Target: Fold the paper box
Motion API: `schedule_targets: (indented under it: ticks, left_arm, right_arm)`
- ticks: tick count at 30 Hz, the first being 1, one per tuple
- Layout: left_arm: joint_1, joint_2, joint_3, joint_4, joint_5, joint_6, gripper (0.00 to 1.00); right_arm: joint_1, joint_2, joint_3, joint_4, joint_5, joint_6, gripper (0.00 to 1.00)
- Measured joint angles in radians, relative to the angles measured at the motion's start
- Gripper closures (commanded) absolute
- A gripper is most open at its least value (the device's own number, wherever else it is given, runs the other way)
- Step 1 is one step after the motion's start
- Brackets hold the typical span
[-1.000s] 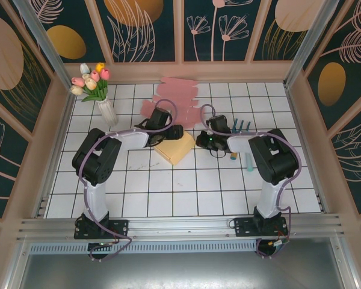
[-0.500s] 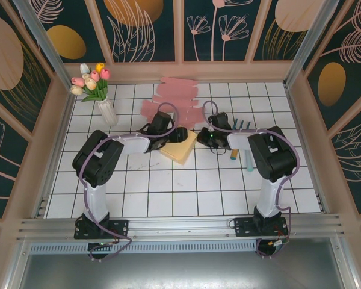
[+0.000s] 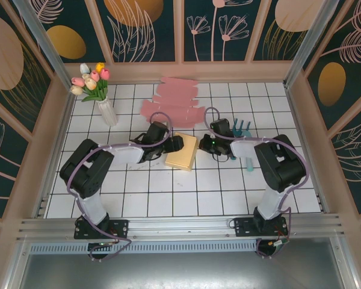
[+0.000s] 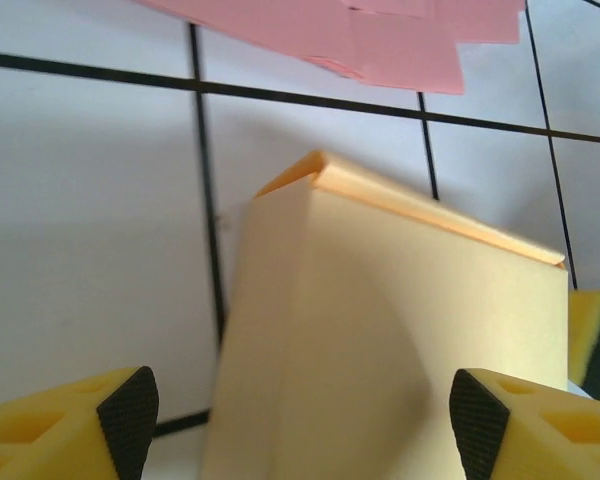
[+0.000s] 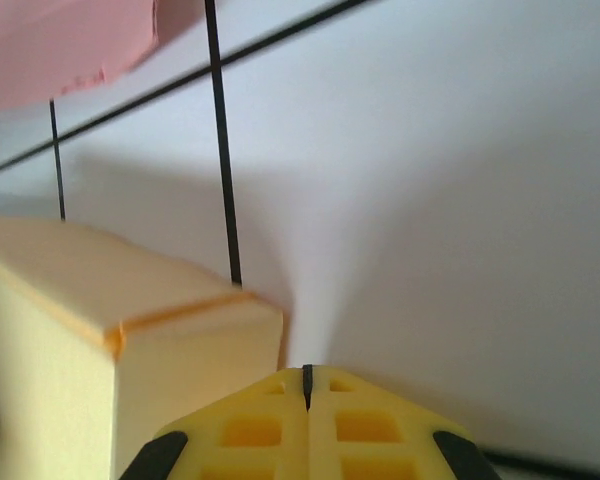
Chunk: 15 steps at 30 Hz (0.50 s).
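Box: the pale yellow paper box (image 3: 182, 152) lies flat on the white tiled desk (image 3: 168, 192), at mid-desk between the two arms; the left wrist view (image 4: 380, 330) shows a smooth top face and a creased orange-tinted far edge.
Left pincer: the left pincer (image 3: 170, 145) is at the box's left side with its yellow fingers wide apart (image 4: 305, 415); the black pads (image 4: 130, 410) sit either side of the box's near face, and no pad is visibly pressing on it.
Right pincer: the right pincer (image 3: 206, 145) is just beside the box's right side, its fingers pressed together on nothing (image 5: 306, 385), the box corner (image 5: 90, 320) a little to its left.
Done so far: the box reads as a closed block with walls up and top down, so most of the folding looks complete.
Left to do: whether the last flap or tab is tucked cannot be told; a final press or tuck may remain.
Spare stock: flat pink paper sheets (image 3: 174, 102) lie unfolded behind the box.
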Motion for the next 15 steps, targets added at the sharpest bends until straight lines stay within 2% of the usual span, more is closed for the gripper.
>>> schedule_targets:
  ticks: [8, 15]
  left_arm:
    - [0.008, -0.186, -0.227, 0.092, 0.039, -0.037, 0.22]
    - [-0.042, -0.213, -0.298, 0.136, 0.065, -0.064, 0.23]
  right_arm:
    - [0.062, -0.162, -0.238, 0.082, -0.046, 0.026, 1.00]
    - [0.116, -0.197, -0.312, 0.159, -0.097, 0.074, 1.00]
